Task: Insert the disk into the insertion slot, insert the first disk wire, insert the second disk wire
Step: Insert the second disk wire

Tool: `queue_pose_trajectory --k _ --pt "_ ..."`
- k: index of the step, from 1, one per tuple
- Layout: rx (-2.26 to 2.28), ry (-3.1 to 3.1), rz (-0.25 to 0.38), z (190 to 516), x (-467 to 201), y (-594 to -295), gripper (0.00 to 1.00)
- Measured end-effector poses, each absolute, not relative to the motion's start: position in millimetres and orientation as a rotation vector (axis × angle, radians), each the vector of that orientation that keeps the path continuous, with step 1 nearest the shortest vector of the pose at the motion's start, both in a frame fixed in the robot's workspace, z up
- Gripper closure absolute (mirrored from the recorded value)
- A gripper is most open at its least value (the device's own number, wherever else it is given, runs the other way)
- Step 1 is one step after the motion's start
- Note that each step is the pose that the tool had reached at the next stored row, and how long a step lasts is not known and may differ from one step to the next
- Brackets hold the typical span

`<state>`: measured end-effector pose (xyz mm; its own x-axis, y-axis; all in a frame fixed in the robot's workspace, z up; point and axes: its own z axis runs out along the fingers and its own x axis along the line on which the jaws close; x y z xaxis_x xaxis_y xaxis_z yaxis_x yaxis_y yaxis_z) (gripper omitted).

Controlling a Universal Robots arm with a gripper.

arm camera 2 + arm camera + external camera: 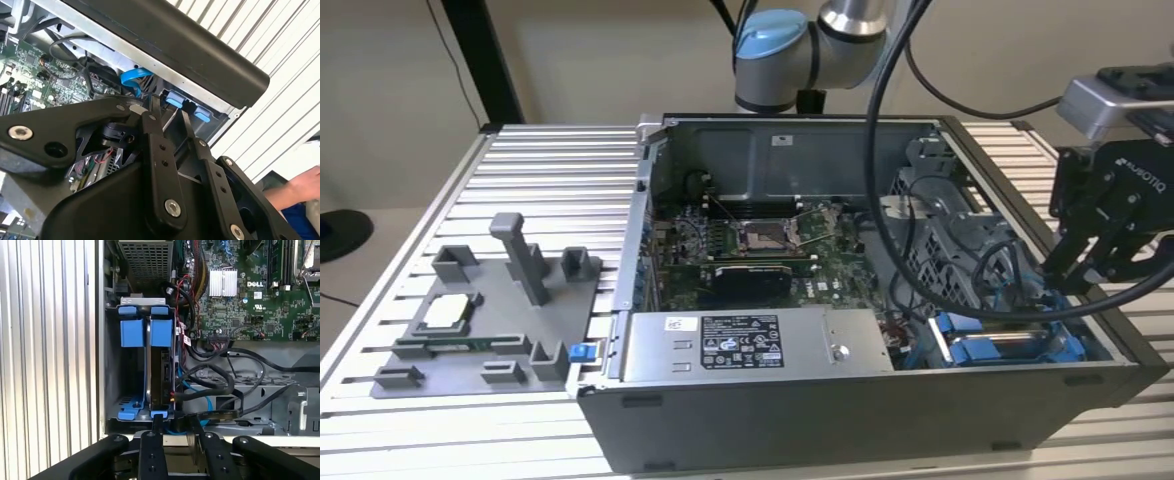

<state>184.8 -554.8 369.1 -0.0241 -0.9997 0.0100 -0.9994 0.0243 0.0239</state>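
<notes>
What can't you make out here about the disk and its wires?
- First wrist view: the disk stands edge-on in the insertion slot; tangled black cables hide whether its wires are plugged.
- Exterior view: a black cable crosses the slot's back edge, hiding a little of it.
- Second wrist view: the gripper blocks the slot's inside with its own body; a person's hand is cut off by the picture's edge.

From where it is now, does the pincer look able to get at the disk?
Probably yes. The pincer sits at the open case's edge, close to the disk standing in the insertion slot, with nothing between them. Black cables and a blue cable crowd one side and might hamper it.
</notes>
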Motion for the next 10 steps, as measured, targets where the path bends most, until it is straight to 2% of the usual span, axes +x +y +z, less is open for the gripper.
queue_pose_trajectory --k 10 --pt "2.178 -2.231 -0.016 368.9 183.7 -554.4 0.0"
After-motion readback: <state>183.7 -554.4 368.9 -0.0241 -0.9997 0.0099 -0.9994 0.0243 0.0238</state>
